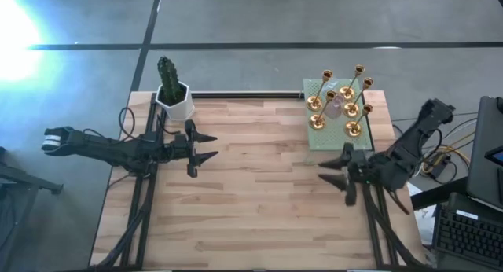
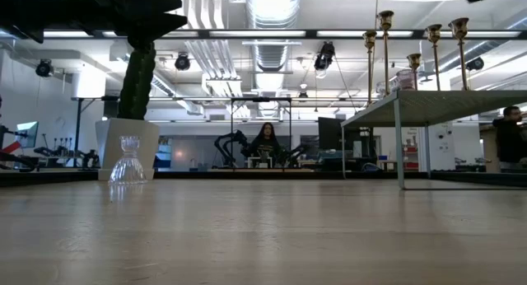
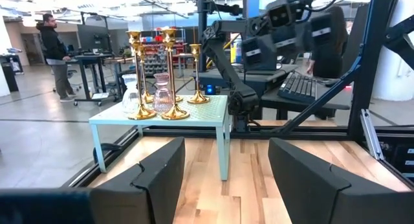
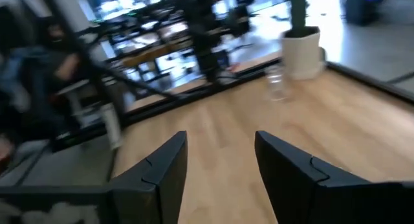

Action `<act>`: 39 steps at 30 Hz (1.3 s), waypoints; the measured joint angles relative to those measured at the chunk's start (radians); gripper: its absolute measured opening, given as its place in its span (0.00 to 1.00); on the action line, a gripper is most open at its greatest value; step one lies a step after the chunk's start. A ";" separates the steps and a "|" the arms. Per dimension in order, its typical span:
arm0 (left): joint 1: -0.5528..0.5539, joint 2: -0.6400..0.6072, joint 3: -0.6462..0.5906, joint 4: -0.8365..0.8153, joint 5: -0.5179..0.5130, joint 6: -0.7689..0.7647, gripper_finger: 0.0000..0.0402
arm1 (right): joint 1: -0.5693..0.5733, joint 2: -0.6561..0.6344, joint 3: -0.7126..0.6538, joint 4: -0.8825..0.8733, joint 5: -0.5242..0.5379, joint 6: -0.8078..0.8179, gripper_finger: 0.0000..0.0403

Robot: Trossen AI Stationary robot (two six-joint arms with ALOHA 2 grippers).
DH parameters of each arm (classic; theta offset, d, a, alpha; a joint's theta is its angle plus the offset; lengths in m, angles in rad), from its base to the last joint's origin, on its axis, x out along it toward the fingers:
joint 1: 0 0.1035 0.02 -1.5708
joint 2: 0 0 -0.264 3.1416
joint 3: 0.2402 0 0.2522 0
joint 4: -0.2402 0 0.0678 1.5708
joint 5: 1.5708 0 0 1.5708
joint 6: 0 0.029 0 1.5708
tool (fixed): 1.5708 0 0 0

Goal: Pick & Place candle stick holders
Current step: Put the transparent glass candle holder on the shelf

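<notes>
Tools part open and empty, holders on the stand

Left tool [image 1: 211,148] hangs over the counter [image 1: 259,209] at about 9 o'clock in the high view, its two fingers part open with nothing between them. Right tool [image 1: 334,171] sits at about 3 o'clock, fingers also part open and holding nothing. The two tools face each other across the bare middle of the wood.

Gold holders [image 1: 346,95] stand upright in a cluster on a small pale green stand [image 1: 336,138] at about 1 o'clock, on the far right part of the counter. They lie just beyond the right tool, toward its 12 o'clock, and well apart from the left tool, off toward its 2 o'clock. A pinkish glass holder [image 3: 162,92] and a clear one beside it stand among the gold stems; the left wrist view shows them on the stand top, straight ahead of that tool's open fingers [image 3: 155,179].

One clear glass holder [image 2: 128,160] stands alone on the counter near the white pot [image 1: 174,99] with the cactus, at about 11 o'clock. It is near the left tool and well apart from the right one; the right wrist view shows it blurred beside the pot.

No brand, label or writing can be read anywhere.
</notes>
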 joint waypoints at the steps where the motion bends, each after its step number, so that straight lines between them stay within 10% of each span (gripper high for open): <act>1: 0.000 0.000 0.000 0.001 0.000 -0.005 0.57 | 0.024 0.006 0.006 0.007 -0.005 -0.001 0.42; 11: 0.000 0.003 0.002 0.035 -0.005 -0.071 0.57 | 0.162 0.084 0.101 0.006 0.026 -0.047 0.36; 20: 0.023 0.108 0.082 -0.281 -0.277 -0.120 0.56 | 0.165 0.111 0.135 0.005 0.042 -0.105 0.36; 30: 0.058 0.385 0.586 -1.220 -0.495 -0.318 0.56 | 0.165 0.111 0.135 0.005 0.052 -0.106 0.32; 39: 0.128 0.592 0.864 -1.784 -0.250 -0.586 0.56 | 0.165 0.111 0.134 0.004 0.052 -0.135 0.29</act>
